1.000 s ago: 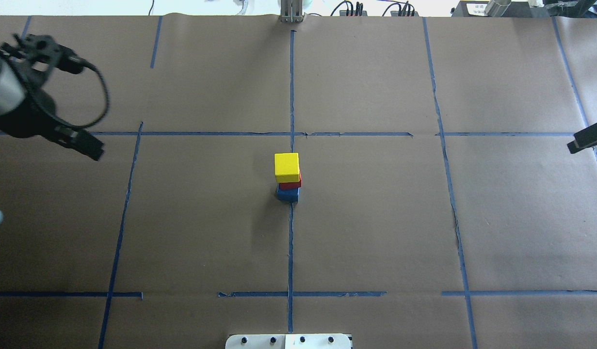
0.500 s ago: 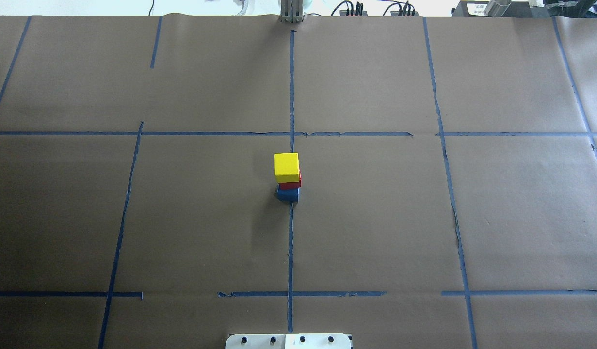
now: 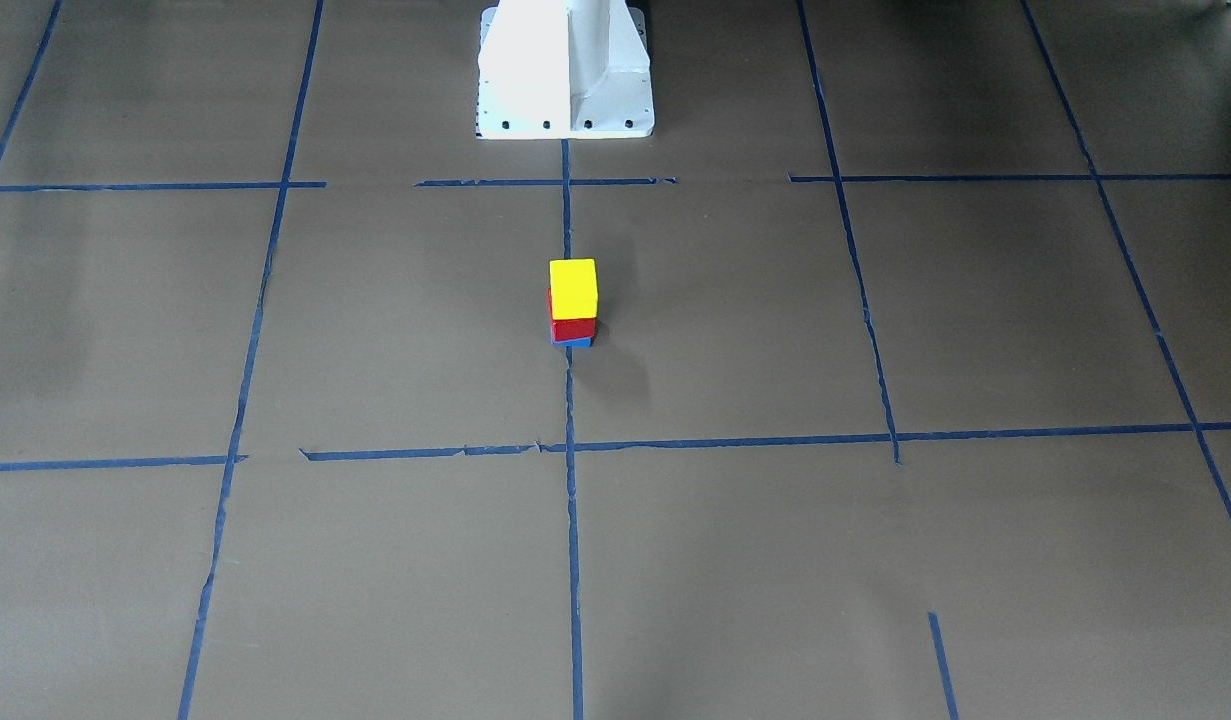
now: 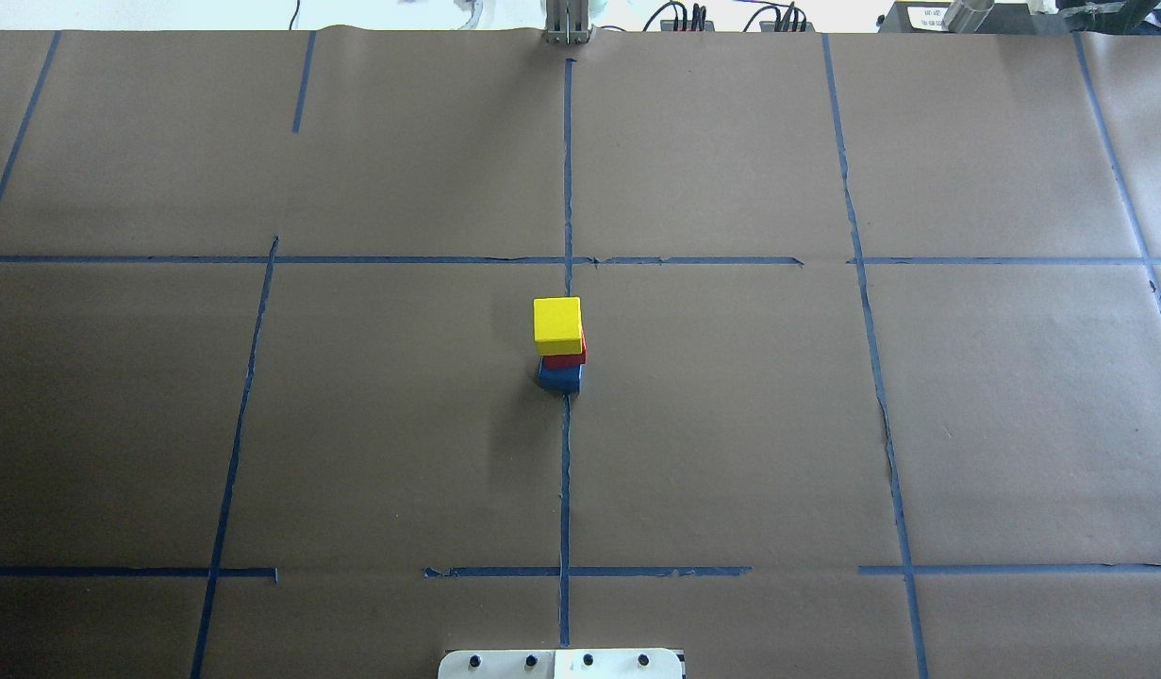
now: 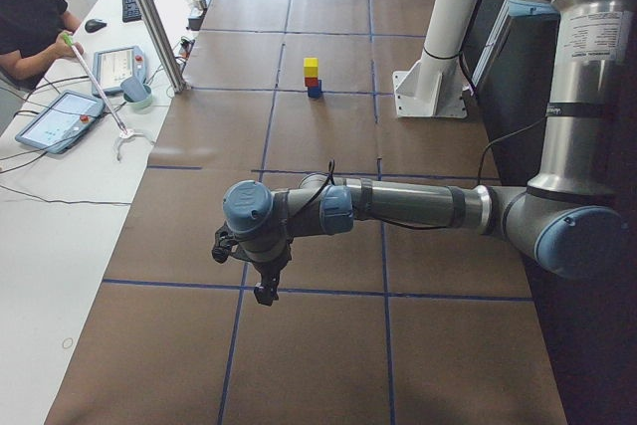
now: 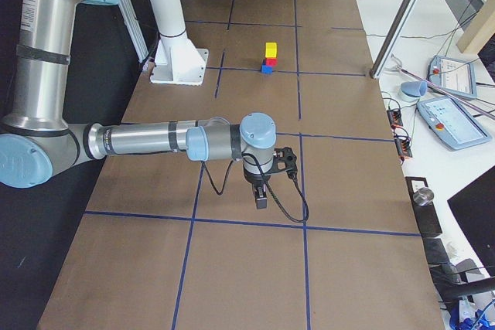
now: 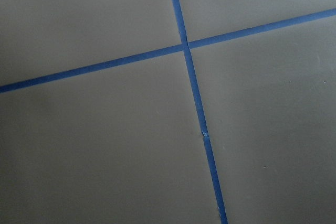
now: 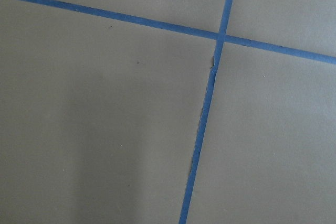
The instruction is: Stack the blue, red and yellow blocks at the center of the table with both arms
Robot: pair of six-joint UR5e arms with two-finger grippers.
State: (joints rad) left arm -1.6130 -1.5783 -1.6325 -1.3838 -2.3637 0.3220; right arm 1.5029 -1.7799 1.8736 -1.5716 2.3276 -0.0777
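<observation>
A stack stands at the table's center: the yellow block on top, the red block under it, the blue block at the bottom. It also shows in the front view, with yellow over red. My left gripper hangs over the table's left end, far from the stack. My right gripper hangs over the right end. Both show only in the side views, so I cannot tell if they are open or shut. The wrist views show only brown paper and blue tape.
The white robot base stands at the table's near edge behind the stack. A metal post and an operator with tablets are at the far side. Blue tape lines grid the brown paper.
One second ago the left arm and the right gripper's tip showed at the overhead view's edges; both have left that view. The stack has not moved.
</observation>
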